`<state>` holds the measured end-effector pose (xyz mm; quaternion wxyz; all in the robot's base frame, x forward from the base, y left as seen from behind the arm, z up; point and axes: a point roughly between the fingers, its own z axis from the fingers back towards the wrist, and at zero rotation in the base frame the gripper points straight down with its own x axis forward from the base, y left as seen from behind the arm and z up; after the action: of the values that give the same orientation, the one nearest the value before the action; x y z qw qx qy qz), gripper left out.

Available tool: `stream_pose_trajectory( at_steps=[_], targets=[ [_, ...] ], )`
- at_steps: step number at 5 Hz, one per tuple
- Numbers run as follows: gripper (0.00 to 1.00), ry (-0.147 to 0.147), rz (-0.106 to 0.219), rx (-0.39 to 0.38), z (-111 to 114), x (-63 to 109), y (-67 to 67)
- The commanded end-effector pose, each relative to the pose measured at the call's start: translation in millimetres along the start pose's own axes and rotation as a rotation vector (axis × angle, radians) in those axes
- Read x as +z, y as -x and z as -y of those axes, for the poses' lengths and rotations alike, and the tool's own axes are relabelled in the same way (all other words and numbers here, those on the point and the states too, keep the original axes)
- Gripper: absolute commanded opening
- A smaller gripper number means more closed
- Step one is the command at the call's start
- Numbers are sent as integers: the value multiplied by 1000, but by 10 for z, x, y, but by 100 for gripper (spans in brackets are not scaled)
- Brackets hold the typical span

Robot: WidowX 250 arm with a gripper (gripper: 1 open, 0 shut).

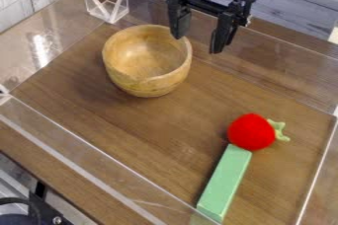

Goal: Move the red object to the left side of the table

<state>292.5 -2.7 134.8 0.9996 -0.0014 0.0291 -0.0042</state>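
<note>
Ok so near to far, all sides as seen in the cam pic. Bottom left, past the clear wall [82, 191], there's some black gear [22, 209] cut off by the frame, can't tell what it is tbh. On the tabletop [132, 135], the light-green block [224, 183] lies lengthwise toward the near right corner, one end pointing at the near edge, the other up by the red object [251, 131].

Red obj is just beyond that far end, near the right edge, w/ its green leafy tip facing that edge. Gap to the block is too small to call, so idk if they touch. Block is on the near side of it, fwiw, not between it and the left edge.

Wooden bowl [146, 61] is well apart from the red one, over toward the far left part of the tabletop, so it takes up a chunk of space on that side. Inside looks bare from here. The stretch between bowl and block is plain wood.

Black gripper [201, 37] hangs in from the far edge, just beside the bowl's right side in the pic, jaws apart w/ nothing in them. Up by the far left corner there's a clear angular bracket [106, 8].
</note>
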Motion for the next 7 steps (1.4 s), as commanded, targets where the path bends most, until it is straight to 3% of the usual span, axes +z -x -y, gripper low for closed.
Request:
stream_pose_trajectory(
  at_steps=[1, 2, 3, 4, 5, 7],
  targets=[
    [100, 4, -22, -94, 156, -155, -51],
    [100, 1, -23, -281, 491, -345, -96],
    [100, -13, -26, -531, 793, -442, -49],
    [100, -29, -27, -719, 1048, -530, 8],
    [100, -48, -20, -817, 1176, -576, 60],
    [100, -58, 5, -867, 1090, -690, -3]
  ],
)
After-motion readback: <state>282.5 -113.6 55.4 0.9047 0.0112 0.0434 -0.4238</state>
